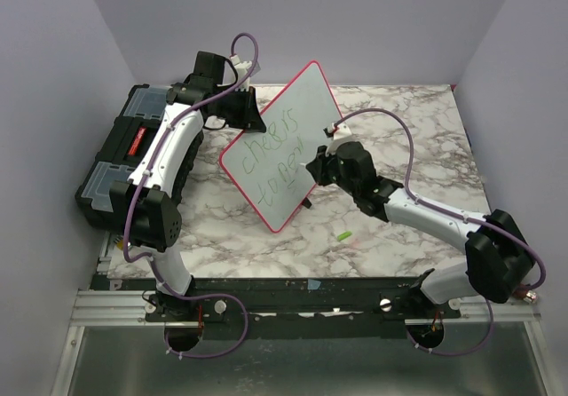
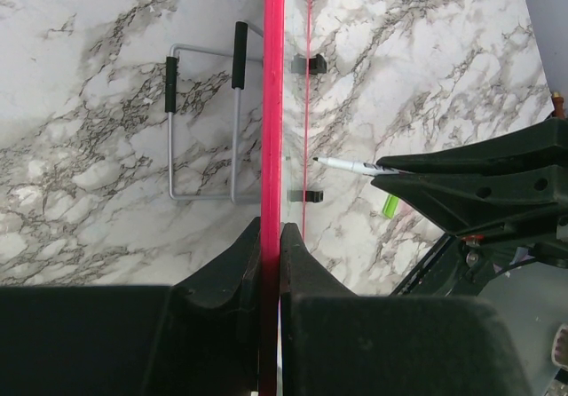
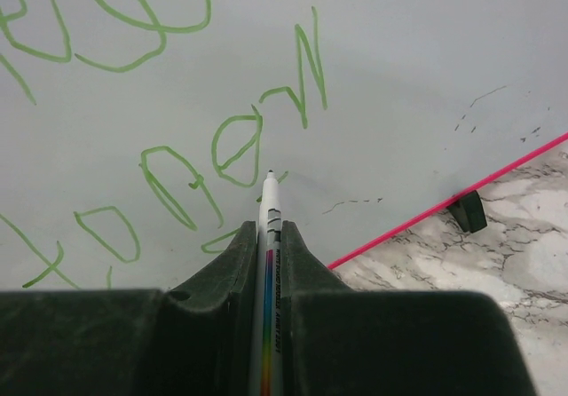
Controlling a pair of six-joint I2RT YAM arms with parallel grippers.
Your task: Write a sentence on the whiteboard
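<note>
Top external: high and behind the arm bases, facing down and forward, far enough to take in the whole table (image 1: 435,130) with the whiteboard (image 1: 297,116) mid-frame. Left wrist: close, sighting past the left gripper (image 2: 272,227) along the whiteboard's red rim edge-on, table beyond. Right wrist: very near the whiteboard face, looking along the marker (image 3: 269,272) past the right gripper (image 3: 268,227); both wrist views share that marker and the whiteboard.
</note>
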